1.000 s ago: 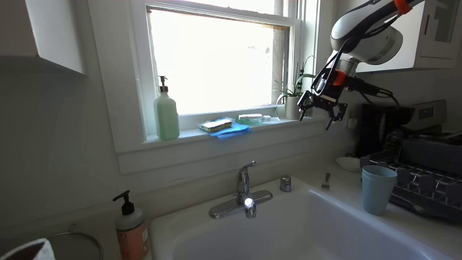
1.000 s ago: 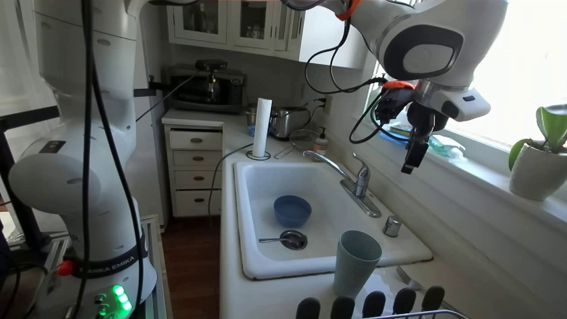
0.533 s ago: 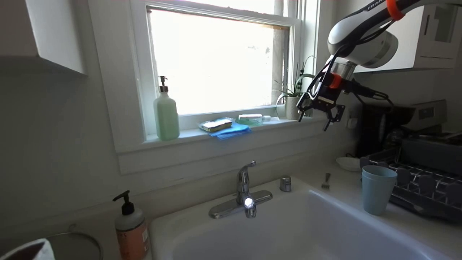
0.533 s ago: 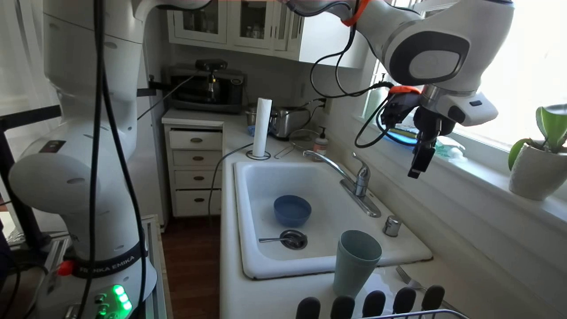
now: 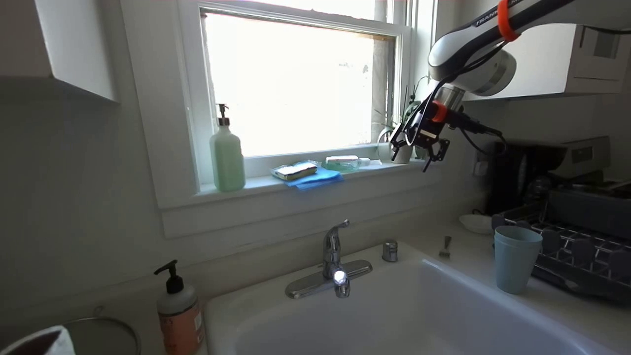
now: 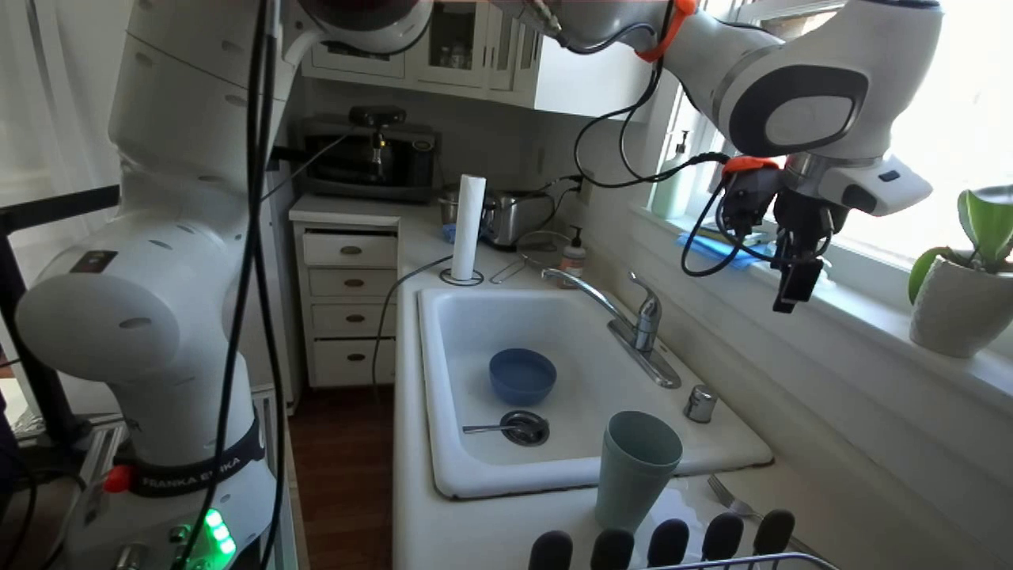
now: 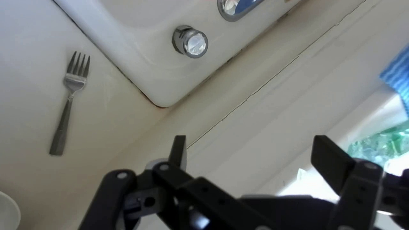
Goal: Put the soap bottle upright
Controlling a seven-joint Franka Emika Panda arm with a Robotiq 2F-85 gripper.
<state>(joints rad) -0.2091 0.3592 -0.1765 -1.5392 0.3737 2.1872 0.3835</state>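
Soap bottle [image 5: 345,165] lies on its side on the windowsill [image 5: 261,183], cap end to the right; in an exterior view it is left of the jaws and apart from them. Left to right there: an orange pump bottle [image 5: 181,328] stands low down beside the sink [image 5: 305,323], a tall green pump bottle [image 5: 227,160] stands on the windowsill, and a sponge [image 5: 296,171] rests partly on a blue cloth [image 5: 318,180], just beside the soap bottle. Right of the soap bottle comes a potted plant [image 5: 403,156], partly covered by the gripper [image 5: 409,164], which hangs aslant with its jaws spread and released. Farther right, a fork [image 5: 445,247] lies on the countertop [image 5: 466,252] and a pale blue cup [image 5: 516,259] stands near the dish rack [image 5: 584,252]. In an exterior view that shows a blue bowl [image 6: 522,378] in the sink, the jaws hang in front of the soap bottle and cover most of it. From left to right in the wrist view come the fork, one jaw, a wide gap, the other jaw, then the soap bottle's green-tinted side, outside the gap and partly hidden by that last jaw
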